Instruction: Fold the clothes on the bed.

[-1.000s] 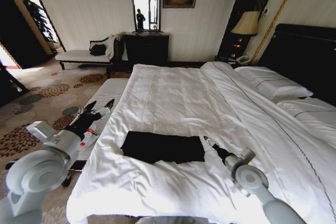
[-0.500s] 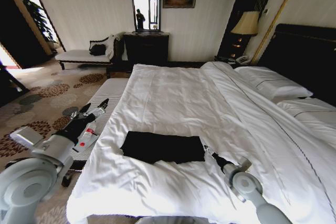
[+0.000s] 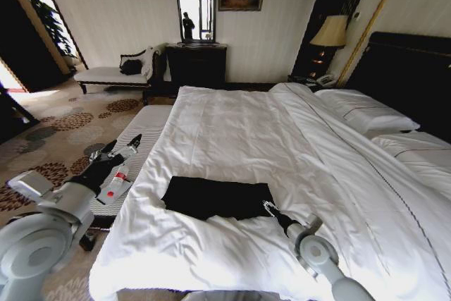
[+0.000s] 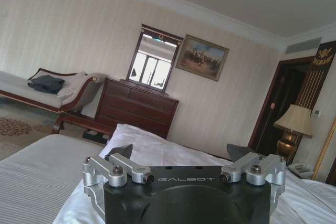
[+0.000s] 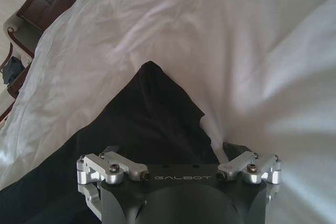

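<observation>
Right gripper (image 3: 268,206) has reached one folded black T-shirt (image 3: 217,197).

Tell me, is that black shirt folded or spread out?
Folded: the T-shirt lies as a compact rectangle on the bed, no sleeves showing, right gripper at its corner.

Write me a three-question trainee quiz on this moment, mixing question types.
1. True or false: the black T-shirt lies spread out flat with both sleeves showing.
2. Which claw is at the shirt's edge? A) left claw B) right claw
3. Fill in: the left claw hangs over the ___ beside the bed.

Key: 1 false, it lies folded into a compact rectangle; 2 B; 3 bench.
</observation>
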{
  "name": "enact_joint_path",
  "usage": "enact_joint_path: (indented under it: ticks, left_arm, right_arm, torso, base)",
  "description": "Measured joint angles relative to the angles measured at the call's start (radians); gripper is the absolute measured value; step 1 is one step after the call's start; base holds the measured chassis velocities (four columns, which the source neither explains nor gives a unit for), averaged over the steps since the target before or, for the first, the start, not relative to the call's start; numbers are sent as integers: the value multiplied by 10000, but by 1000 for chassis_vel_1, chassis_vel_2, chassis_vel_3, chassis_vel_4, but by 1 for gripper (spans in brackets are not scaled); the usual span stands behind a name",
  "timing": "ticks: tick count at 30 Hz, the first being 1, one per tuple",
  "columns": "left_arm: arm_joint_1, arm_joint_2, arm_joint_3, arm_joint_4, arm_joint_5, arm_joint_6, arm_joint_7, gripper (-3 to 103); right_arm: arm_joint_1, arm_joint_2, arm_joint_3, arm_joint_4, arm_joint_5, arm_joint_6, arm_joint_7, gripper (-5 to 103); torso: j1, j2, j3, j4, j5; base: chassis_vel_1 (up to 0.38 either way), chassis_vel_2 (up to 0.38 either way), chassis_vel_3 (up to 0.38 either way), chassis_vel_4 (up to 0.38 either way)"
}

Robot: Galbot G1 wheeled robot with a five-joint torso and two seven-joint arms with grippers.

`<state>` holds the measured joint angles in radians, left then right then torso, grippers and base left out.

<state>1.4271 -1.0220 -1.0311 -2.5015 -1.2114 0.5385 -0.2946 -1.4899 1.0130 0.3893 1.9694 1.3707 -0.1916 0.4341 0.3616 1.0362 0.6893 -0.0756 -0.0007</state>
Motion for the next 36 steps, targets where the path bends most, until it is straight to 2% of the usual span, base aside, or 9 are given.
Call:
enact_joint_path:
  ticks: [6, 9, 12, 15, 17, 18, 21, 25, 36]
  left_arm:
    - [19, -17, -25, 5, 77, -2, -5, 100]
    - [52, -28, -33, 8, 230, -25, 3, 100]
    - [69, -27, -80, 9, 295, -41, 10, 100]
    - [134, 1, -202, 12, 318, -49, 15, 100]
    - [141, 7, -222, 12, 319, -51, 17, 100]
    - [154, 10, -246, 13, 320, -51, 18, 100]
    - [163, 6, -257, 13, 324, -53, 20, 100]
    - [184, -19, -238, 13, 370, -57, 23, 100]
    - [168, -119, -52, 14, 559, -60, 43, 100]
  right_arm:
    - [13, 6, 6, 43, -11, 105, -134, 83]
    - [-32, -8, 49, 206, 18, 147, -201, 66]
    - [-51, 1, 51, 229, 17, 166, -224, 61]
    - [-53, 49, 54, 254, 5, 221, -253, 44]
    - [-53, 53, 65, 268, 2, 237, -264, 44]
    - [-54, 55, 85, 296, -6, 272, -283, 34]
    - [-55, 55, 129, 308, -37, 326, -313, 28]
    - [-81, 23, 321, 309, -80, 404, -327, 7]
    - [-453, -67, 763, 748, -89, 472, -328, 3]
  torso:
    - [1, 0, 0, 0, 3]
    - [1, 0, 0, 0, 3]
    - [0, 0, 0, 0, 2]
    - [0, 0, 0, 1, 2]
    - [0, 0, 0, 0, 2]
    - [0, 0, 0, 0, 2]
    - [1, 0, 0, 0, 2]
    - [0, 0, 0, 1, 2]
    - [0, 0, 0, 1, 3]
  base:
    - [0, 0, 0, 0]
    - [0, 0, 0, 0]
    - [0, 0, 0, 0]
    - [0, 0, 0, 0]
    - [0, 0, 0, 0]
    - [0, 0, 0, 0]
    - [0, 0, 0, 0]
    - [0, 0, 0, 0]
    - [0, 0, 0, 0]
